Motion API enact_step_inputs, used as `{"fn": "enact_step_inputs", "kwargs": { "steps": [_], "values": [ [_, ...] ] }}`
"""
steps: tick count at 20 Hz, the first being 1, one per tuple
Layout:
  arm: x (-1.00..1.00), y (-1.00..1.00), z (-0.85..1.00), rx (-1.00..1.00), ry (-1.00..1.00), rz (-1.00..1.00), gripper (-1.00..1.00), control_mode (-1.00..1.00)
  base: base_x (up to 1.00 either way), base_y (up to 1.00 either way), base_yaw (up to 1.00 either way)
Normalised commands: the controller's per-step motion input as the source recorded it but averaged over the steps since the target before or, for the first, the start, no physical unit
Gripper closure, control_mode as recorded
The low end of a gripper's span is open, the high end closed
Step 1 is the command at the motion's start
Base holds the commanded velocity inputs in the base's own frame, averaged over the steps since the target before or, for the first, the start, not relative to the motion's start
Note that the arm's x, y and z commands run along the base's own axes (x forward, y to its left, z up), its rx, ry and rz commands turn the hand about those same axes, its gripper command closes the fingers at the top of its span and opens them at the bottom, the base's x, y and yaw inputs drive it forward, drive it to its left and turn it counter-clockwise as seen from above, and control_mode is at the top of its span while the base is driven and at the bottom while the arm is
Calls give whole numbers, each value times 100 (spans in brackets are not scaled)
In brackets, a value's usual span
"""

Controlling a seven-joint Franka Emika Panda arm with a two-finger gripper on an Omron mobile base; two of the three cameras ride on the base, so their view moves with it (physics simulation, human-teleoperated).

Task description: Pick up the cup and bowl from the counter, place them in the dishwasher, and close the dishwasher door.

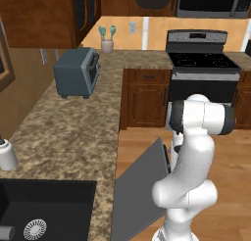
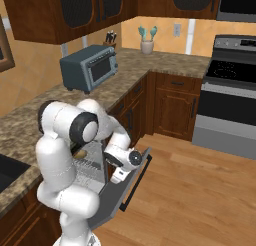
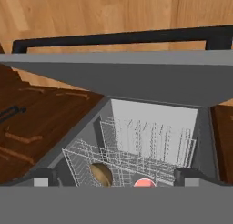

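The pincer (image 3: 116, 177) stood wide open and gripped nothing, its two dark fingertips (image 3: 43, 177) far apart at the bottom of the hand view. It hung just outside the dishwasher (image 3: 150, 127), looking into the grey cavity past the half-raised dishwasher door (image 3: 136, 79), whose grey inner face crossed the upper part of that view with the dark bar handle (image 3: 123, 37) beyond it.

The bowl (image 3: 101, 174), tan-brown, lay in the wire rack (image 3: 132, 159) toward its front left as the hand view showed it. The cup (image 3: 144, 183) sat in the same rack just beside it, only its salmon-red top peeking up; whether the two touched could not be told.

In the right base view the pincer (image 2: 119, 176) hovered above the tilted door (image 2: 112, 200), below the front edge of the worktop (image 2: 150, 65). On that worktop the toaster (image 2: 90, 67) stood near the back wall, and the pot of teal utensils (image 2: 147, 42) sat in the far corner.
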Motion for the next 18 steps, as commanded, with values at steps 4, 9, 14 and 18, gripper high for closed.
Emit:
{"fn": "enact_step_inputs", "kwargs": {
  "steps": [4,9,14,18],
  "values": [
    [-58,-95,100,1,4,-2,-100,-100,0,0,0],
    [-54,-100,94,0,16,-2,-100,-100,0,0,0],
    [-39,-99,46,0,16,0,-100,-100,0,0,0],
    [-29,-67,8,0,3,0,-100,-100,0,0,0]
  ]
}}
